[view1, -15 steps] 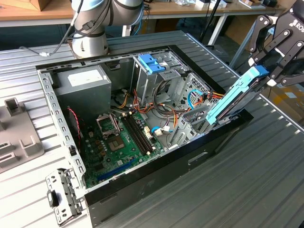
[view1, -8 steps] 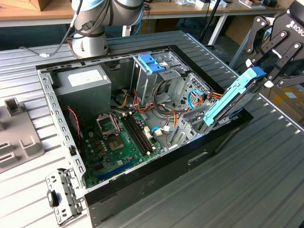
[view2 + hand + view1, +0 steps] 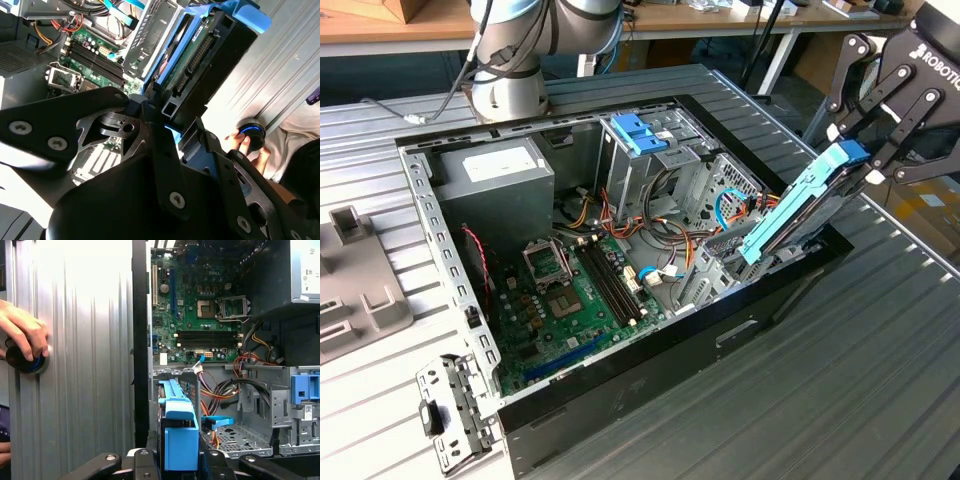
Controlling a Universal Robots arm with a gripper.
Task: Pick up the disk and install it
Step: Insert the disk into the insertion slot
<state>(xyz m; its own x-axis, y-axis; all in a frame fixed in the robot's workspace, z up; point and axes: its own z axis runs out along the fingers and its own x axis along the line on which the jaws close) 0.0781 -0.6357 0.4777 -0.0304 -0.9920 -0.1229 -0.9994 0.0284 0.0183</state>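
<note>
A ribbed grey metal table point(image 3: 840, 400) spread across the exterior view, and on it lay a large open black computer case point(image 3: 620, 400), taking up the centre of the frame. At the top of that view stood the grey base of the robot arm point(image 3: 510, 60). Inside the case, a grey power-supply box with a white sticker point(image 3: 495, 175) sat toward the exterior view's upper left, a green motherboard point(image 3: 560, 300) lay below it at centre left, and a tall metal cage with a light-blue plastic top point(image 3: 640, 135) rose at upper centre. At the exterior view's upper right, the black linkage gripper point(image 3: 860, 160) had its fingers closed tight on the upper end of the flat silver-metal disk with blue plastic side rails point(image 3: 800, 205). The disk hung steeply tilted, its lower end down among the metal brackets at the case's edge on the exterior view's right. In the first wrist view, a person's hand point(image 3: 25, 330) rested on a small round black knob with a blue ring point(image 3: 22, 360) on the table, outside the case wall.
</note>
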